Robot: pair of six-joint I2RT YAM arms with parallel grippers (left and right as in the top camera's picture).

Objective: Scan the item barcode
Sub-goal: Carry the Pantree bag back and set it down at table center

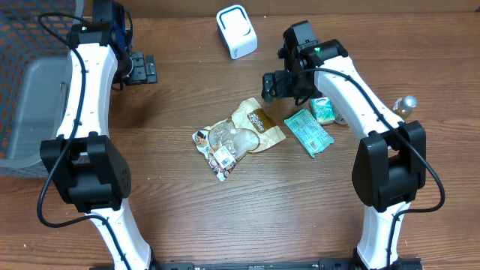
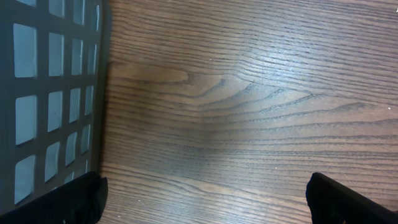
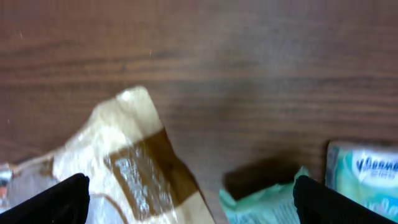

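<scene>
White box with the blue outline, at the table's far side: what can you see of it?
The white box is small, with rounded corners and a blue rounded-square outline on top. It looks like smooth hard plastic. It sits on the wooden table near the far edge, turned askew to it. Only the table touches it, and only the overhead view shows it.

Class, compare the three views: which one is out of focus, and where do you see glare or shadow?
Right wrist view: soft and out of focus, the tan packet and green packet smeared, a dark shadow beside the green one. Left wrist view: crisp wood grain, a pale sheen on the table, the basket dim. Overhead view: sharp, glints on the clear wrapper.
</scene>
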